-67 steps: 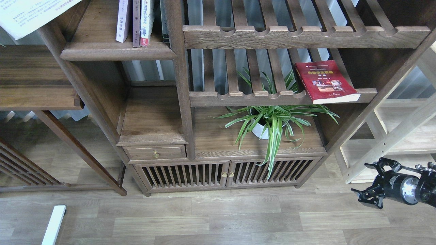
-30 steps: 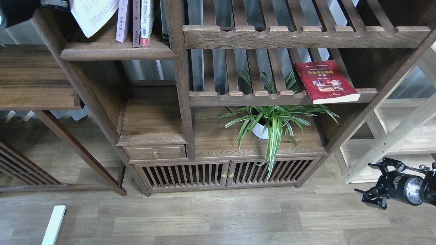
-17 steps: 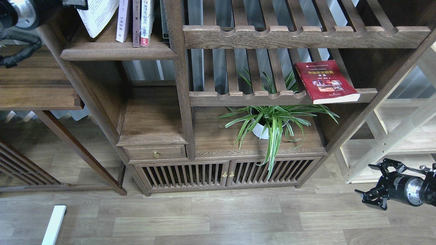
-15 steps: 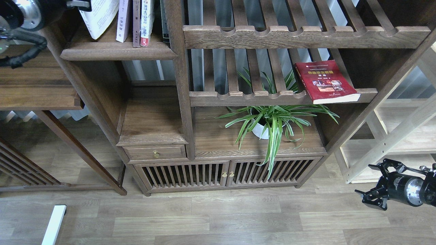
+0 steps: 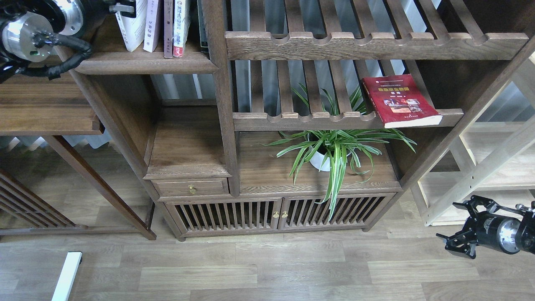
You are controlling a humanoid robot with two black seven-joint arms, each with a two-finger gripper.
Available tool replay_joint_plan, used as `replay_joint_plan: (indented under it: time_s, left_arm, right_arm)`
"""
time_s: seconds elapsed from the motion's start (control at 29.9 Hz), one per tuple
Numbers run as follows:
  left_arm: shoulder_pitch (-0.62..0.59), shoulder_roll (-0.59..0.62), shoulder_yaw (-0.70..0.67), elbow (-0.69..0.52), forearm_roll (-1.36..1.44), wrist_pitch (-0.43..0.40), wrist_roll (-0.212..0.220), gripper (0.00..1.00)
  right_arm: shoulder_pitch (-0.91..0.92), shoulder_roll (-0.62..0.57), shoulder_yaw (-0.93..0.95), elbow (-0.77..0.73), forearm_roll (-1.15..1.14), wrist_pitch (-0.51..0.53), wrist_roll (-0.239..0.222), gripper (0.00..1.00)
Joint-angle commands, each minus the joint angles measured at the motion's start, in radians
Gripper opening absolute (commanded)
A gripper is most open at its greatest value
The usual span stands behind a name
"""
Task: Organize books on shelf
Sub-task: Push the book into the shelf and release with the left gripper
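Note:
A pale book point(image 5: 133, 27) with white page edges stands nearly upright on the dark shelf point(image 5: 142, 63) at the top left, against several thin upright spines point(image 5: 167, 25). My left gripper point(image 5: 122, 7) reaches in from the top left corner and is shut on that book's upper part; most of the gripper is cut off by the frame edge. A red book point(image 5: 397, 98) with a yellow title lies flat on the right end of a slatted rack point(image 5: 292, 119). My right gripper point(image 5: 450, 226) hangs open low at the right above the floor, holding nothing.
A potted spider plant point(image 5: 334, 146) sits on the cabinet top under the slatted rack. A thick upright post point(image 5: 219, 83) bounds the shelf on the right. Pale wood shelving point(image 5: 480, 167) stands at the right. A white bar point(image 5: 67, 276) lies on the floor.
My left arm has come in from the upper left, carrying the pale book rightward and turning it upright onto the shelf beside the spines. The right gripper has barely moved.

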Motion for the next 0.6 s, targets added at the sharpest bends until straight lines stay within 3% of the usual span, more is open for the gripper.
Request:
replay_joint_plan:
  time_s: [0.0, 0.1, 0.13, 0.17, 0.27, 0.3, 0.33, 0.57]
  left_arm:
    - [0.003, -0.011, 0.009, 0.01, -0.002, 0.0, 0.015, 0.02]
    - [0.003, -0.014, 0.009, 0.023, -0.002, 0.001, 0.024, 0.14]
    - [0.005, -0.016, 0.009, 0.024, -0.002, 0.001, 0.024, 0.22]
    - [0.005, -0.014, 0.009, 0.024, -0.003, 0.0, 0.024, 0.37]
    - [0.006, -0.013, 0.009, 0.026, -0.008, 0.0, 0.024, 0.46]
    - [0.006, -0.011, 0.009, 0.026, -0.008, 0.0, 0.024, 0.54]
    - [0.008, -0.01, 0.009, 0.024, -0.008, 0.0, 0.024, 0.7]
    - [0.01, 0.006, 0.009, 0.024, -0.009, -0.013, 0.024, 0.74]
  right_arm:
    - [0.0, 0.0, 0.0, -0.002, 0.0, -0.001, 0.0, 1.0]
    - [0.0, 0.0, 0.0, -0.002, 0.0, 0.001, 0.0, 1.0]
    - [0.0, 0.0, 0.0, -0.002, 0.0, 0.001, 0.0, 1.0]
    - [0.0, 0.0, 0.0, -0.002, 0.0, 0.001, 0.0, 1.0]
    - [0.0, 0.0, 0.0, -0.002, 0.0, 0.001, 0.0, 1.0]
    - [0.0, 0.0, -0.001, -0.004, 0.0, 0.001, 0.0, 1.0]
    - [0.0, 0.001, 0.0, -0.004, 0.0, 0.001, 0.0, 1.0]
    - [0.0, 0.001, -0.001, -0.002, 0.0, 0.001, 0.0, 1.0]
